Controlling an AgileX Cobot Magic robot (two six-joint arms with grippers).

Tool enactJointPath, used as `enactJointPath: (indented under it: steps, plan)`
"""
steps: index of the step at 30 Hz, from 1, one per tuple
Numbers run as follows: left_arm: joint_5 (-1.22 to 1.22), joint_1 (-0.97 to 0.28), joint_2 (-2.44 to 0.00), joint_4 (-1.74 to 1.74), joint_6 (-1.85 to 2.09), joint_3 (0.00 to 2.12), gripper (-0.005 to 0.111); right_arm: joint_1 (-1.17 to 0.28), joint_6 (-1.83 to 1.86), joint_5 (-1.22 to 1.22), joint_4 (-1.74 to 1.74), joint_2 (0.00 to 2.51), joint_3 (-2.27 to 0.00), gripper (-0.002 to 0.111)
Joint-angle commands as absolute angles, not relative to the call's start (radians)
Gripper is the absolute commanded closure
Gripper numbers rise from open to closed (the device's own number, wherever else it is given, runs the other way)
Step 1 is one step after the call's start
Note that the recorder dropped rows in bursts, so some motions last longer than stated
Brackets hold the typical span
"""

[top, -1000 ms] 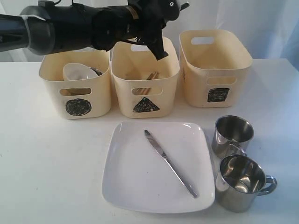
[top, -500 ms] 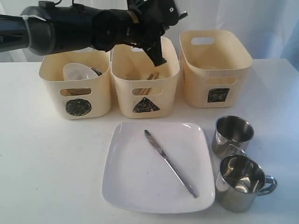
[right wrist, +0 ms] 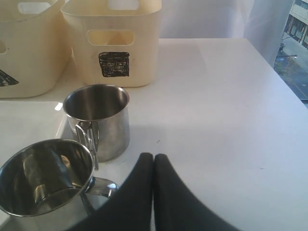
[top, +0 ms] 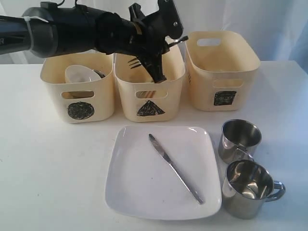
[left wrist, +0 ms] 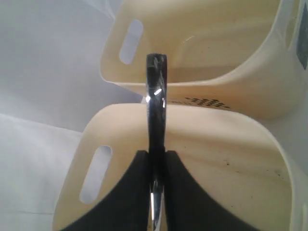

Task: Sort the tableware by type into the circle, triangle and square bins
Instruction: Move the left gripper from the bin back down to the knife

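Observation:
My left gripper hangs over the triangle bin, shut on a steel fork that lies crosswise with its tines toward the circle bin. In the left wrist view the fork's handle sticks out past the left gripper above the bin's rim. A knife rests on the large white square plate. Two steel mugs stand to its right. Beside the mugs, my right gripper is shut and empty. A white bowl sits in the circle bin.
The square bin stands at the back right and shows nothing inside from here. Wooden chopsticks show through the triangle bin's handle slot. The left arm stretches over the circle bin. White tabletop lies left of the plate.
The left gripper has dropped and turned over the triangle bin. The fork's tines now show clearly beside it. Plate, knife and mugs have not moved.

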State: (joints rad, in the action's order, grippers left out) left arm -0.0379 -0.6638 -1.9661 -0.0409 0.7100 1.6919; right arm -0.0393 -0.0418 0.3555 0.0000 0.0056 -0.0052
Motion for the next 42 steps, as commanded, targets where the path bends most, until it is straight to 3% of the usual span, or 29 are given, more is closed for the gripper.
enactJointPath:
  steps: [1,20,22,25,27,35,42]
  plan:
    - [-0.074,-0.65,-1.965,-0.032,0.612,1.688,0.107,-0.04,-0.038,0.342,0.0,0.0,0.0,0.108]
    - [-0.124,-0.618,-1.965,-0.03,0.598,1.688,0.107,-0.04,-0.038,0.342,0.0,0.0,0.0,0.108]
    - [-0.124,-0.619,-1.965,-0.028,0.576,1.688,0.101,-0.04,-0.038,0.342,0.0,0.0,0.0,0.108]
    - [-0.122,-0.619,-1.965,-0.028,0.544,1.688,0.075,-0.04,-0.038,0.342,0.0,0.0,0.0,0.108]
    - [-0.122,-0.619,-1.965,-0.028,0.544,1.688,0.065,-0.04,-0.038,0.342,0.0,0.0,0.0,0.108]
    - [-0.167,-0.628,-1.939,-0.028,0.544,1.688,0.064,-0.04,-0.038,0.342,0.0,0.0,0.0,0.108]
    - [-0.469,-0.692,-1.845,0.0,0.55,1.688,0.064,-0.04,-0.038,0.342,0.0,0.0,0.0,0.108]
